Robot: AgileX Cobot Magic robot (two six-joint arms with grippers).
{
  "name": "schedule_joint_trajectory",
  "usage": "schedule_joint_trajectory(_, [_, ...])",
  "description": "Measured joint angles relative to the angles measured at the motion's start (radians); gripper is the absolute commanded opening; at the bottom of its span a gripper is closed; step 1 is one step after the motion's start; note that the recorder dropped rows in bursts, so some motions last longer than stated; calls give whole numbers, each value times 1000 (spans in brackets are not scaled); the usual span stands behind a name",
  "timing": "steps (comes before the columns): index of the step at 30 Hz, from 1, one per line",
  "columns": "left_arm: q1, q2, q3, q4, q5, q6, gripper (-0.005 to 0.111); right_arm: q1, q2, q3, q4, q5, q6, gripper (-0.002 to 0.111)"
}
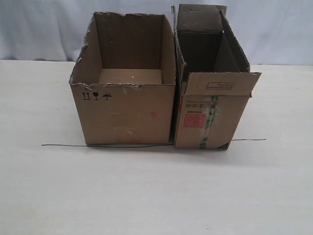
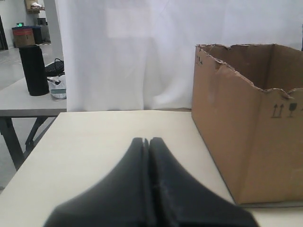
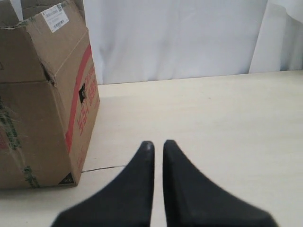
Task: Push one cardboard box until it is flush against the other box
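Note:
The cardboard box (image 1: 205,117), narrow with a red square and green tape on its near end, stands right of the other box (image 1: 127,112), a wider plain carton with a ragged rim and black handling symbols. Their near edges meet at the bottom, with only a thin dark slit between the sides. Neither gripper shows in the exterior view. My left gripper (image 2: 146,140) is shut and empty, off the other box's (image 2: 246,137) outer side. My right gripper (image 3: 158,143) holds nothing, its fingers a hair apart, clear of the cardboard box's (image 3: 42,104) red-striped side.
A thin black wire (image 1: 73,145) lies on the pale table along the front of the wider box, runs under the narrow one and sticks out on either side. A white curtain hangs behind. A second table with a black cylinder (image 2: 33,70) stands beyond the left edge.

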Motion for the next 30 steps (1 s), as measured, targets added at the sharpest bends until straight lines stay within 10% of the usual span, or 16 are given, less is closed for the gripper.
schedule_joint_trajectory(30, [0,0,0,0,0,0,0,114,0,0,0,0,0,5])
